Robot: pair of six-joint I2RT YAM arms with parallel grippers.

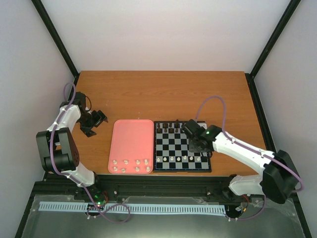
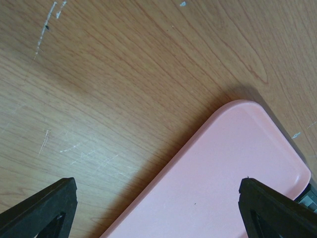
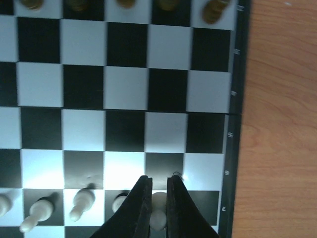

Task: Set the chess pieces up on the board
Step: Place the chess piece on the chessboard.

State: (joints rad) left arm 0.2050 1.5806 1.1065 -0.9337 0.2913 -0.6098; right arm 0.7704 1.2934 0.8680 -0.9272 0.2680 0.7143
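The board [image 1: 174,144] lies right of centre on the table. Several cream-white chess pieces [image 1: 177,158] stand in a row near its near edge, and several more [image 1: 131,165] lie at the near end of the pink tray [image 1: 131,139]. My right gripper [image 1: 196,147] is low over the board's near right part. In the right wrist view it [image 3: 158,184] is shut on a cream pawn [image 3: 158,210], beside a row of pawns [image 3: 81,202] on the board [image 3: 126,89]. My left gripper [image 1: 97,120] is open and empty left of the tray.
Dark brown pieces [image 1: 171,127] stand along the board's far row, and they also show in the right wrist view [image 3: 213,12]. In the left wrist view my open gripper [image 2: 158,208] hangs over the pink tray's corner [image 2: 233,163] and bare wood [image 2: 99,99].
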